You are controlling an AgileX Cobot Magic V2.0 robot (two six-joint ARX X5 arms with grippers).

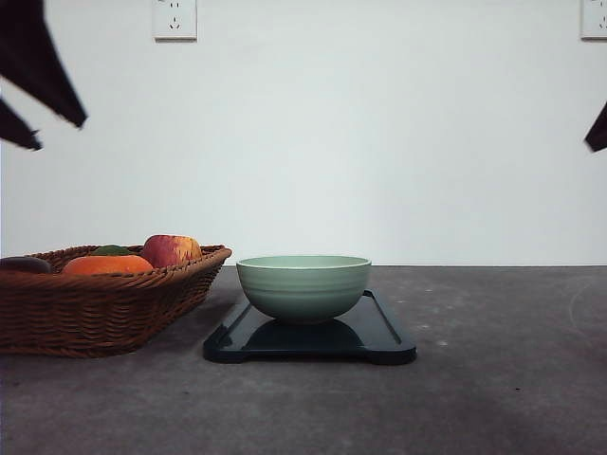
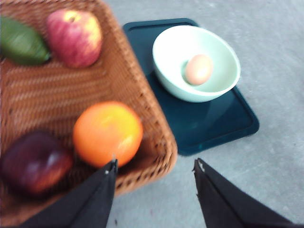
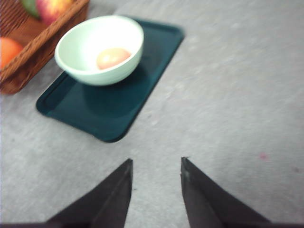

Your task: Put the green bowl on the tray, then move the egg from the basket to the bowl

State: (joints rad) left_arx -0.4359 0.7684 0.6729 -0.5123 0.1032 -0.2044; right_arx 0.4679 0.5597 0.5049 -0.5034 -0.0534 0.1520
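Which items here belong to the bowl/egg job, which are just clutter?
Job items:
green bowl on tray
egg in the bowl
basket

Clutter, all in the basket:
orange
red apple
green fruit
dark purple fruit

Plain test bench setup, grey tabletop point(image 1: 493, 379), bare white wall point(image 1: 379, 142), wall sockets point(image 1: 174, 19)

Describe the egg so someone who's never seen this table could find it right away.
Find the dark tray beside the wicker basket. On it stands a green bowl, and the egg lies inside. It is small, pale tan and oval, and it is alone in the bowl, while the fruit sits in the basket.
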